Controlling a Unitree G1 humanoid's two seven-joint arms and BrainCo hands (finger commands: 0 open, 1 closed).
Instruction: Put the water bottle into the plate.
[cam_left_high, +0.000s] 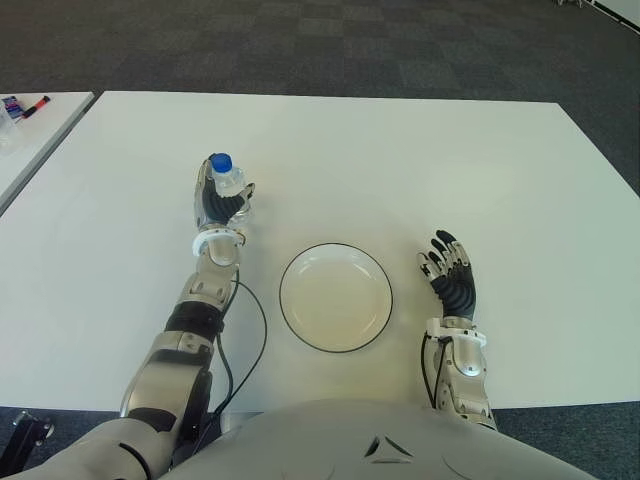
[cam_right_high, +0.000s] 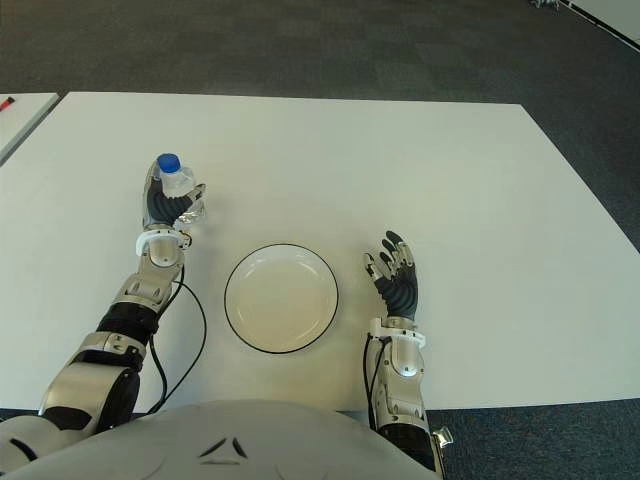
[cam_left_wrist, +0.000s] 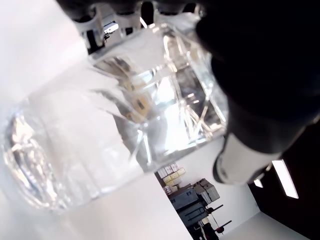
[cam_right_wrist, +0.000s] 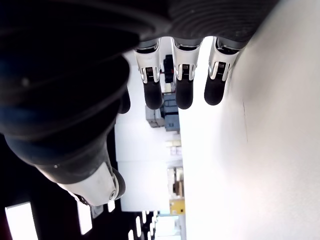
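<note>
Left hand (cam_left_high: 220, 208): fingers (cam_left_high: 243, 197) open beside water bottle (cam_left_high: 228, 180), upright, blue cap above fingers. Step: reach phase, judged. Next: grasp bottle, move to plate (cam_left_high: 335, 297), near, toward right hand (cam_left_high: 455, 282); lower, release. Right-hand fingers spread, empty, on table (cam_left_high: 400, 160).

Left robot hand (cam_left_high: 221, 205) was extended forward on its side, fingers (cam_left_wrist: 260, 75) spread open, forearm stretched out. Right robot hand (cam_left_high: 453, 275) sat nearer the torso, turned on its side, fingers (cam_right_wrist: 183, 82) spread and empty.
</note>
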